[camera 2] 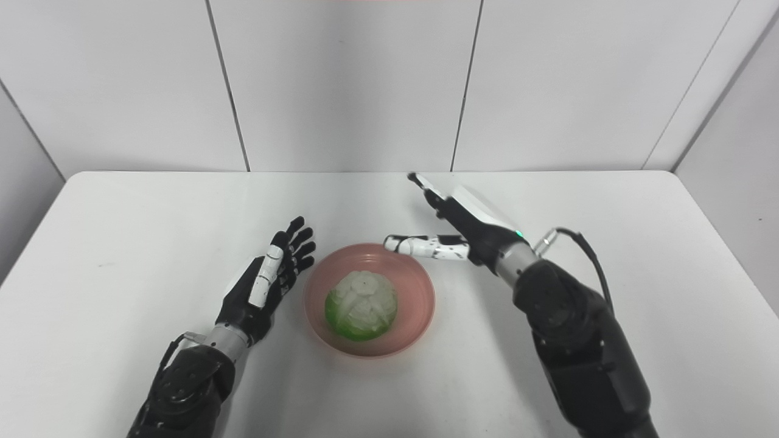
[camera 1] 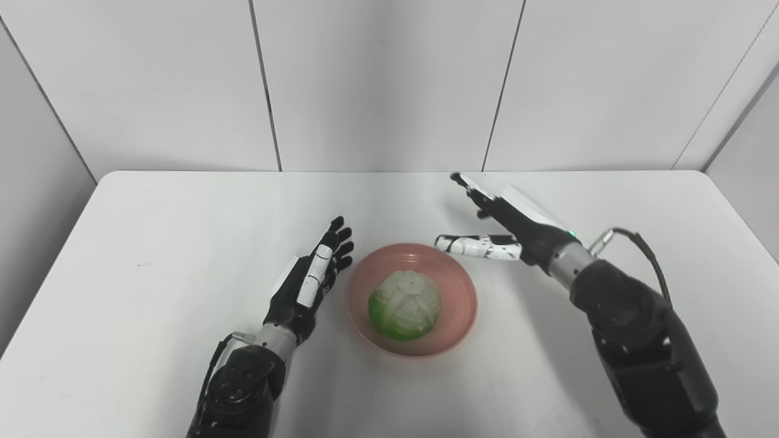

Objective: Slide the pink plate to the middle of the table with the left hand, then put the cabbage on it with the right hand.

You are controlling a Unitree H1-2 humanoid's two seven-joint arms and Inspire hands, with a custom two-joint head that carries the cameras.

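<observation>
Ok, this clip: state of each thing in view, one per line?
pink plate: mid-table, holding the cabbage.
cabbage: resting in the plate, free of both hands.
left hand: open, beside the plate's left rim, holding nothing.
right hand: open, fingers spread, raised beyond the plate.

Robot test lab, bare white worktop (camera 1: 182, 207) boxed in by plain white wall panels (camera 1: 383, 79) with dark seams, staged setup with a fake cabbage (camera 1: 404, 305)
</observation>
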